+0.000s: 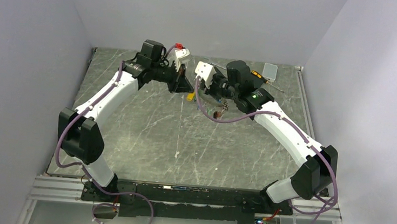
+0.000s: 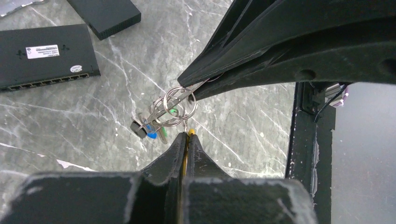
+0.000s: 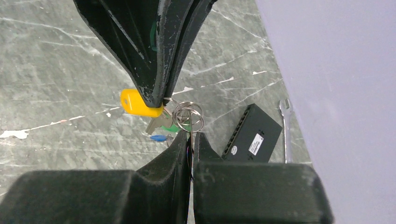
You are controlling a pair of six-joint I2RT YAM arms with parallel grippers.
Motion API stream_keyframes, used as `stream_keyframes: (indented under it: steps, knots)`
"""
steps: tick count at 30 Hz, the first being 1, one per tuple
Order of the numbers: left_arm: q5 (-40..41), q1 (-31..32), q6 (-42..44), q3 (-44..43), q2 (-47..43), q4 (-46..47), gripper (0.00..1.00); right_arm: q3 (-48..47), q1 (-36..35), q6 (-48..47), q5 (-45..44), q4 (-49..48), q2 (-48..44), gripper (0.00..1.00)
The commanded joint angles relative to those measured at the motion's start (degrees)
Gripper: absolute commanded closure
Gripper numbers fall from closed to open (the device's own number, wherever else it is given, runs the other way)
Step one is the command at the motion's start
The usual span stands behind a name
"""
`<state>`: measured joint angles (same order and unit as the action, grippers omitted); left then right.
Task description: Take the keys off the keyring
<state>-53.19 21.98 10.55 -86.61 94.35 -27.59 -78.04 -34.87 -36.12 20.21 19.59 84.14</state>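
Above the far-centre table, your left gripper clamps shut on the yellow plastic-headed key; your right gripper pinches the thin wire keyring. No key appears detached yet.

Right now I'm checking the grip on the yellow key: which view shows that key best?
Right wrist view: the yellow key shows most of its plastic head, pinched by the left gripper. The left wrist view shows only a yellow sliver between its own shut fingers; the top view shows just a small yellow speck.
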Motion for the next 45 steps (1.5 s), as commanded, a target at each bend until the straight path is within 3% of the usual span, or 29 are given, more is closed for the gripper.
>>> stream_keyframes:
  steps: [1,7,17,27,39,45]
  knots:
    - [1.23,0.94,4.87,-5.05,-1.98,-5.92,1.00,-0.32,-0.28,-2.04,-3.19,-5.39,-1.83,1.00]
    - [-3.31,1.56,2.31,-2.30,-2.38,-4.32,1.00,-1.17,-0.37,-0.42,-5.88,-7.52,-1.68,1.00]
    - [-5.99,1.58,-10.11,3.63,-0.72,9.83,0.99,-2.61,-0.28,9.13,-2.91,-9.09,-1.43,1.00]
    - [-8.06,1.58,-17.35,4.47,0.93,17.31,0.74,-3.25,0.27,12.85,-2.06,-9.48,-1.60,1.00]
    - [-5.41,1.57,-18.85,4.46,1.23,18.89,0.65,-2.60,1.16,16.28,-0.07,-10.01,-1.96,1.00]
    - [0.41,1.49,-18.15,3.94,1.72,17.88,0.59,-2.63,1.14,16.97,0.12,-9.81,-2.00,1.00]
